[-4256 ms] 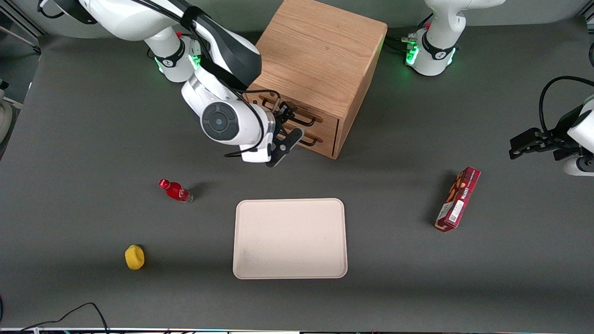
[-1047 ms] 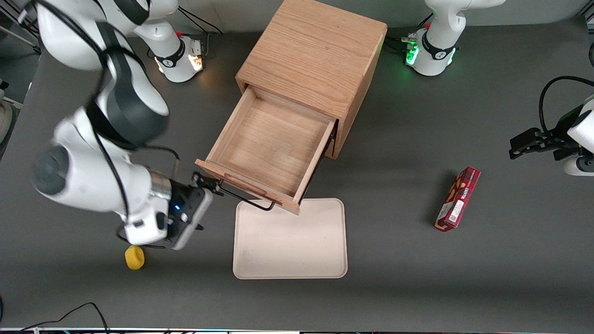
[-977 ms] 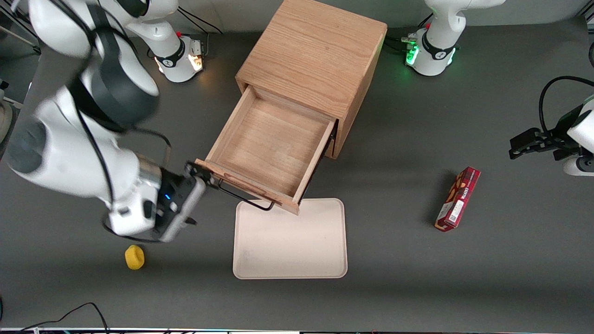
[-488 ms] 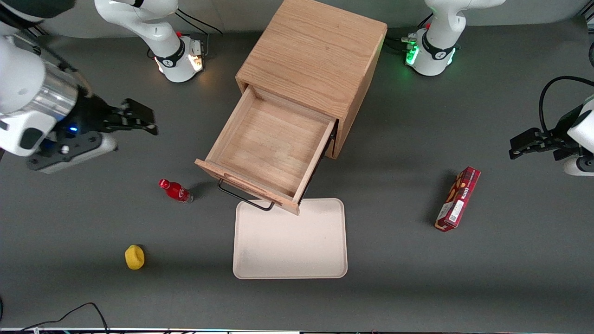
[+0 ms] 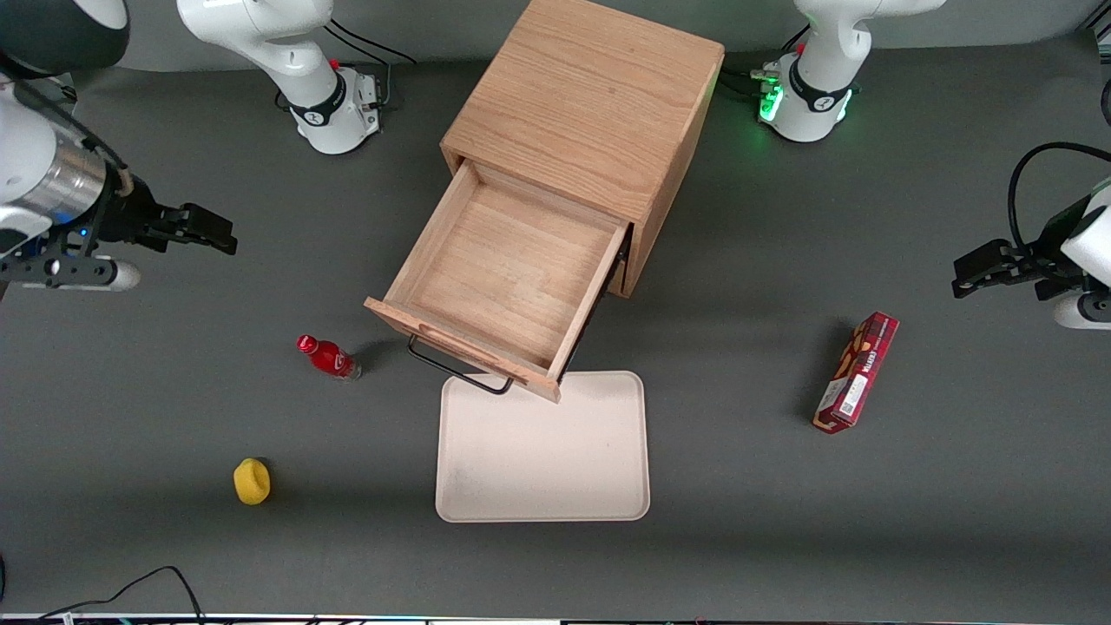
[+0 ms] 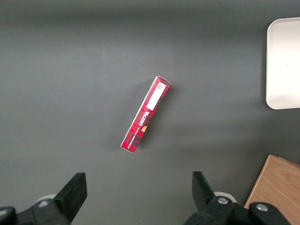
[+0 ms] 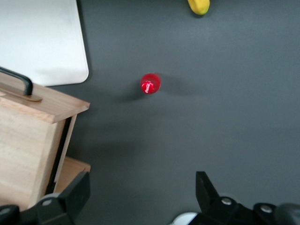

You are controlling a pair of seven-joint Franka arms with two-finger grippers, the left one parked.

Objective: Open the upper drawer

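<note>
The upper drawer (image 5: 508, 278) of the oak cabinet (image 5: 590, 113) stands pulled far out, empty inside, its black bar handle (image 5: 456, 371) over the tray's edge. A corner of the drawer front (image 7: 51, 105) and the handle's end (image 7: 21, 82) show in the right wrist view. My gripper (image 5: 213, 234) is open and empty, high above the table toward the working arm's end, well away from the drawer. Its fingers (image 7: 77, 192) stand wide apart over bare table.
A cream tray (image 5: 542, 473) lies nearer the front camera than the drawer. A red bottle (image 5: 328, 358) stands beside the drawer front, also in the right wrist view (image 7: 150, 83). A yellow object (image 5: 252, 481) lies nearer the camera. A red box (image 5: 857, 371) lies toward the parked arm's end.
The drawer was shut with my gripper at its handle; it now stands open. My gripper let go of the handle and moved away toward the working arm's end, uncovering the red bottle.
</note>
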